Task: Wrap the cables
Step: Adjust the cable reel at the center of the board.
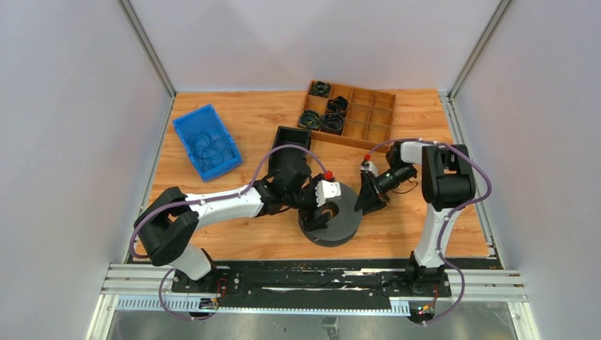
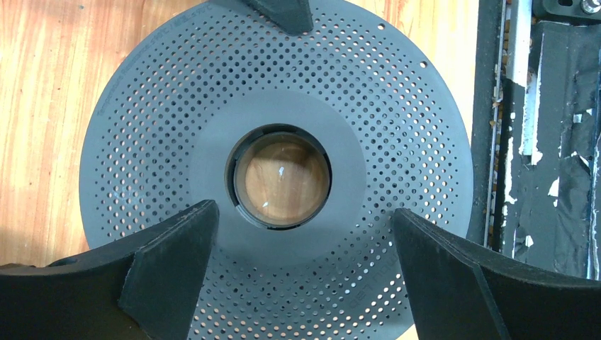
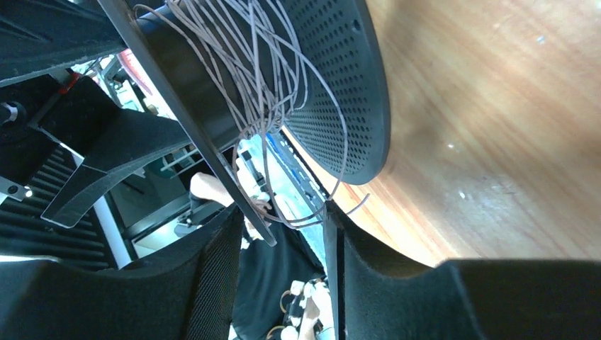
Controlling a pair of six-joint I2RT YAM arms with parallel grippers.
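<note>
Matt perforated spool [image 2: 283,85] — smooth cables [image 3: 264,99]

cables [image 3: 264,106] — thin pale wire | loose loops round spool [image 3: 340,85] hub | tail loop hanging off

An orange-brown wooden tabletop [image 1: 248,241] fills the middle, boxed by plain pale grey wall panels [image 1: 64,106] at 9, 12 and 3 o'clock — slanting silver aluminium posts [image 1: 146,48] mark the back corners at 11 and 1 o'clock. At 6 o'clock a scuffed black base strip [image 1: 312,273] and a silver slotted aluminium rail [image 1: 283,303] edge the table; the light is soft and even.
</note>
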